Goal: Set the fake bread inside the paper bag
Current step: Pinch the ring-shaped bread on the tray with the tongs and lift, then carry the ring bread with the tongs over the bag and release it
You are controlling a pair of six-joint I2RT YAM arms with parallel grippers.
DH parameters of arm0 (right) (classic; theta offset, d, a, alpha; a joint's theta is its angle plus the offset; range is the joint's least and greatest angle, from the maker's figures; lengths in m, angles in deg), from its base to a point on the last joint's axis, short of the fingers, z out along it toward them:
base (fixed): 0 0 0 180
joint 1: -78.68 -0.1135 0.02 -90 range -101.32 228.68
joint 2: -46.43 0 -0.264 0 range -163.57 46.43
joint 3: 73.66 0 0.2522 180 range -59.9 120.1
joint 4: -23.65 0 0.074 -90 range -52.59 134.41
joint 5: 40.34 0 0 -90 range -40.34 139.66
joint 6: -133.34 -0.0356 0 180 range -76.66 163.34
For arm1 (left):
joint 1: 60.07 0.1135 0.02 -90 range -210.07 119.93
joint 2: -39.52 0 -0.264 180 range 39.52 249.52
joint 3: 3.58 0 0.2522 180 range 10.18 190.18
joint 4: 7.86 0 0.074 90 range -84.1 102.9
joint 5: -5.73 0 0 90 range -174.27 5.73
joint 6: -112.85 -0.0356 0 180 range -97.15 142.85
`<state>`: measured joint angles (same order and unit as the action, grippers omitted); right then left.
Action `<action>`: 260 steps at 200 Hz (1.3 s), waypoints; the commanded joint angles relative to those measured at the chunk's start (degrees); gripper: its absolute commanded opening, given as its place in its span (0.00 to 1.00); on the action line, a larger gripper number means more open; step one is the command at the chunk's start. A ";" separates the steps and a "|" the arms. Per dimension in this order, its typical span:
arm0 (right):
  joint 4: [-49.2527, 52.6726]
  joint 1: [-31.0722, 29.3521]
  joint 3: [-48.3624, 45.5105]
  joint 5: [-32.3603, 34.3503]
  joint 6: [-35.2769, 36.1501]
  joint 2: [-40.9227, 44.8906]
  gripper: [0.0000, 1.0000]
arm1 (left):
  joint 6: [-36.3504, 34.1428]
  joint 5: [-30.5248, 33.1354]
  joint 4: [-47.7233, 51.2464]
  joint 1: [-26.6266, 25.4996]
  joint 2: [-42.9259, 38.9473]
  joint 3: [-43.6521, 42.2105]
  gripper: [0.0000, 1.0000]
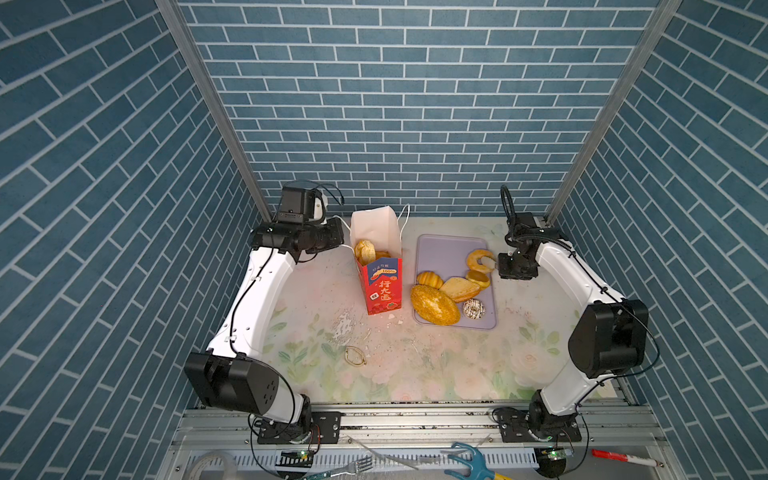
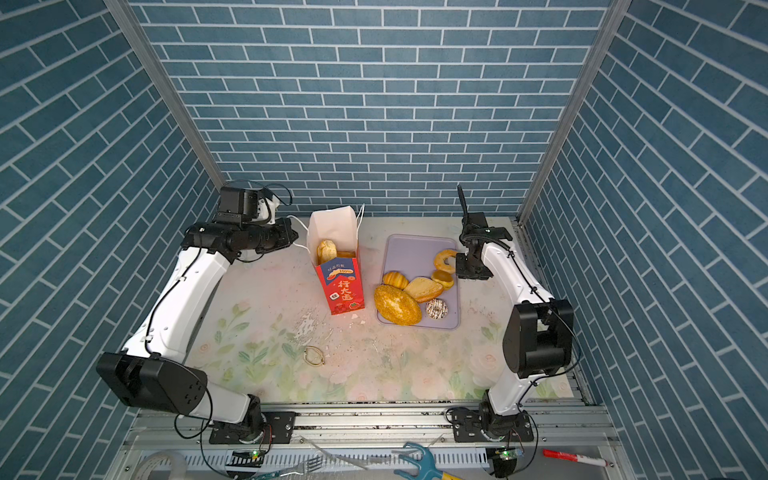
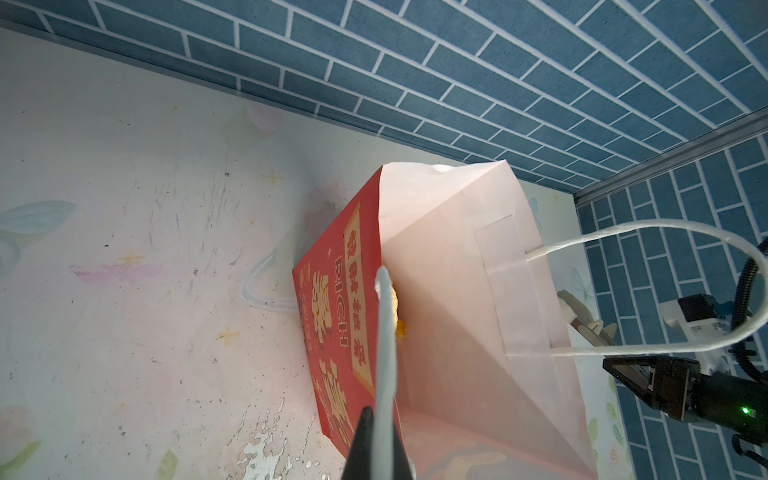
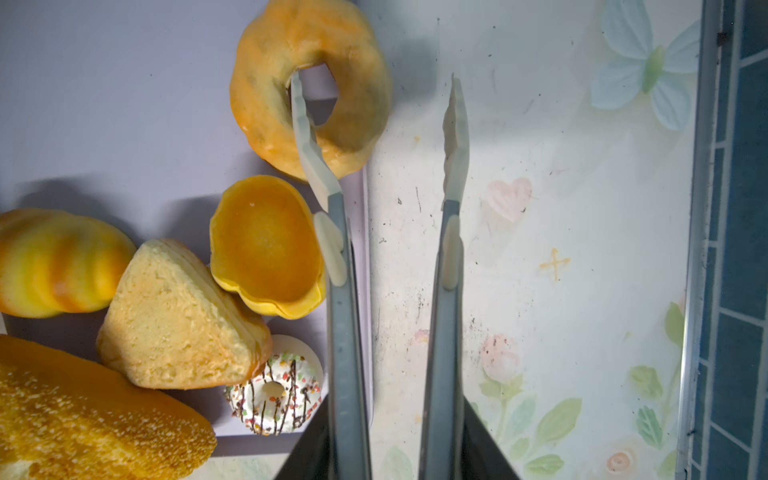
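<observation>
You will find the ring doughnut at the far right edge of the lilac tray, with five other pieces, the seeded loaf among them. Your right gripper straddles its wall: one finger in the hole, the other clear outside, no grip made. The paper bag stands upright just left of the tray, a bun inside. Your left gripper is closed at the bag's left cord handle; whether it pinches the cord cannot be told.
</observation>
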<state>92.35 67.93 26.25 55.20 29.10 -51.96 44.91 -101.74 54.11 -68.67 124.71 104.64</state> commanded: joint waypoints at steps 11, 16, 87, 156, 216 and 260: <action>-1.21 0.11 2.30 -0.62 1.58 -1.29 0.37 | -0.71 1.63 2.26 0.12 0.06 1.25 0.00; -1.63 0.15 2.08 -0.77 1.67 -1.15 0.36 | -0.72 1.71 2.24 0.15 -0.01 1.19 0.00; -3.07 0.05 1.75 -0.63 2.63 1.35 0.23 | -0.92 3.27 4.47 0.08 1.02 2.98 0.00; -4.17 0.03 0.63 -0.98 3.51 6.95 0.19 | -0.87 3.94 5.58 0.08 1.30 3.37 0.00; -4.36 -0.22 3.35 -2.84 3.21 13.61 0.18 | -0.19 3.59 5.32 -0.25 1.88 3.67 0.00; -6.70 -5.91 12.86 -6.28 5.46 17.00 0.18 | 0.31 3.51 4.64 -1.06 1.86 3.72 0.00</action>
<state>89.90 66.27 32.76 51.73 31.53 -38.82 44.96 -98.62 58.30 -69.15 126.20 106.95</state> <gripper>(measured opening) 0.263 0.051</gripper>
